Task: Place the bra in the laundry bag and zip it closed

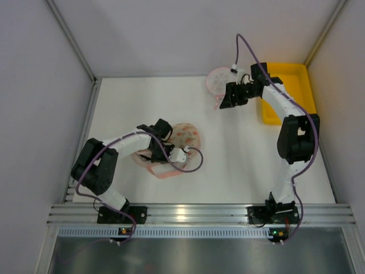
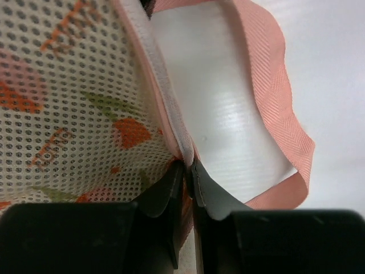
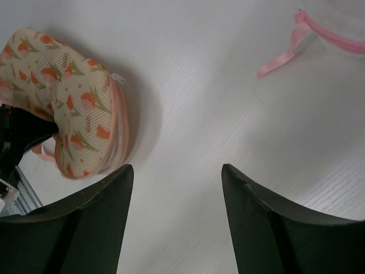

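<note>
one desk [image 1: 239,171]. two arms: left arm [image 1: 126,140], right arm [image 1: 284,103]. two end effectors: left end effector [image 2: 188,165], right end effector [image 3: 177,171]. one patterned bag [image 1: 186,136] at 9 o'clock, one mesh disc [image 1: 217,80] at 12, one yellow tray [image 1: 297,73] at 2.

A laundry bag [image 1: 187,136], cream mesh with red speckles, is seen left of the middle of the desk [image 1: 239,165], with pink trim [image 1: 165,173] spilled toward the near edge. The left pincer [image 1: 158,155] is laid against the bag's near-left side; its jaws are nearly shut on the bag's rim. The right pincer [image 1: 226,101] is held just beside a white mesh disc [image 1: 217,79] at the far side. A yellow tray [image 1: 296,71] is set at the far right.
</note>
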